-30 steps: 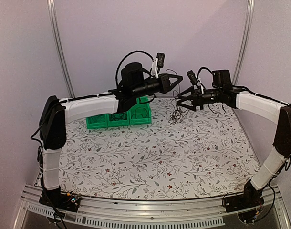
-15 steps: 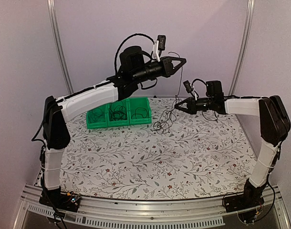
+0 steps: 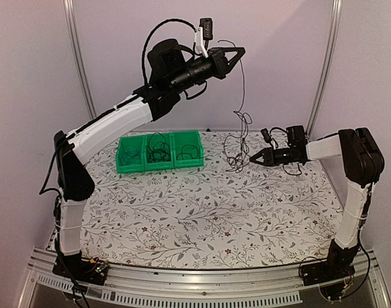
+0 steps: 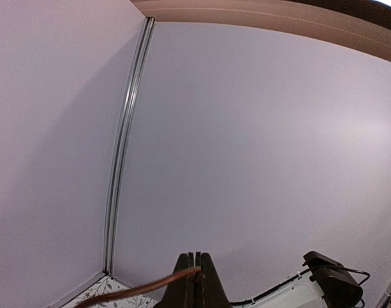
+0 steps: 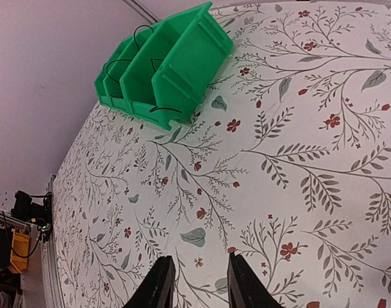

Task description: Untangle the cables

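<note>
The left claw (image 3: 239,51) is high above the counter (image 3: 202,205), pinched shut on one strand of the cables (image 3: 238,144). The strand hangs straight down to a loose tangle low over the counter, right of the green bins (image 3: 133,168). The right claw (image 3: 254,159) sits low just beside the tangle, jaws partly apart, nothing between them.

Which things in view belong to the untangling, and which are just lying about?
Job: cables, hanging from the shut left gripper; right gripper, open beside them; coils in the bins.
Lying about: bins; tablecloth.
</note>
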`<state>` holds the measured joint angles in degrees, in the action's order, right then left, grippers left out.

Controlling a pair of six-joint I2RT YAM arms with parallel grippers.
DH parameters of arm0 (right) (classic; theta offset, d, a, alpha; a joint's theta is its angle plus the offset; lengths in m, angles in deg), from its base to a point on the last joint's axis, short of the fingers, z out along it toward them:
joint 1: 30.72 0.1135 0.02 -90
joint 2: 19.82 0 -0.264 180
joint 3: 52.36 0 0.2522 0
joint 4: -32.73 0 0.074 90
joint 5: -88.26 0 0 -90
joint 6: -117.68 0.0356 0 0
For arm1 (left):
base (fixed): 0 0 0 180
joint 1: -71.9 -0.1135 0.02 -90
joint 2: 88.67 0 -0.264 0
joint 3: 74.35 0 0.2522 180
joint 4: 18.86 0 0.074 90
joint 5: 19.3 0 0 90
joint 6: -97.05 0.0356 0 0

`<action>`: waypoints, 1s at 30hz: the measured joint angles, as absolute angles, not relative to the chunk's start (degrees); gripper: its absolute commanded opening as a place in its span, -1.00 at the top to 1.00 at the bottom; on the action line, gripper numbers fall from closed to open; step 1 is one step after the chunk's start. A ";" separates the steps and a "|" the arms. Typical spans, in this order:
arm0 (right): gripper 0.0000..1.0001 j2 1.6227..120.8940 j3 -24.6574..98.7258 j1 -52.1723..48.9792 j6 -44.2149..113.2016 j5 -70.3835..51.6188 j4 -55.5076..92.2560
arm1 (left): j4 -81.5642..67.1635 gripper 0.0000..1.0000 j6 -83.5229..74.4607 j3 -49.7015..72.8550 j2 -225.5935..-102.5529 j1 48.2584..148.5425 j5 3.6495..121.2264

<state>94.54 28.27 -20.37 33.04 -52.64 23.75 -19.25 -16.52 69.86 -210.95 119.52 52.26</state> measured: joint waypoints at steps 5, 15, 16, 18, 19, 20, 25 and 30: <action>-0.45 88.75 29.98 -20.24 29.79 -57.07 18.91 | -18.16 1.00 -16.48 69.84 -210.97 119.52 53.09; -0.64 80.01 41.45 -16.02 20.11 -66.62 10.85 | -17.59 1.00 -17.00 68.00 -210.97 119.52 53.44; -0.62 80.10 41.84 -15.35 19.89 -66.58 10.63 | -17.48 1.00 -17.14 67.85 -210.97 119.52 53.46; -0.55 80.51 42.52 -14.04 20.04 -66.10 10.61 | -17.52 1.00 -17.44 67.87 -211.03 119.52 53.46; -0.44 80.99 42.89 -13.49 20.32 -65.40 10.89 | -17.57 1.00 -17.64 68.05 -211.06 119.52 53.44; -0.33 81.67 43.35 -12.99 20.72 -64.68 11.00 | -17.57 1.00 -17.86 68.57 -211.21 119.52 53.44; 0.60 85.36 44.97 -12.13 23.06 -58.89 12.07 | -17.72 1.00 -18.97 71.02 -211.86 119.52 53.42; 0.86 87.59 41.12 -12.66 26.49 -53.07 15.11 | -18.27 1.00 -20.24 71.83 -211.86 119.52 53.44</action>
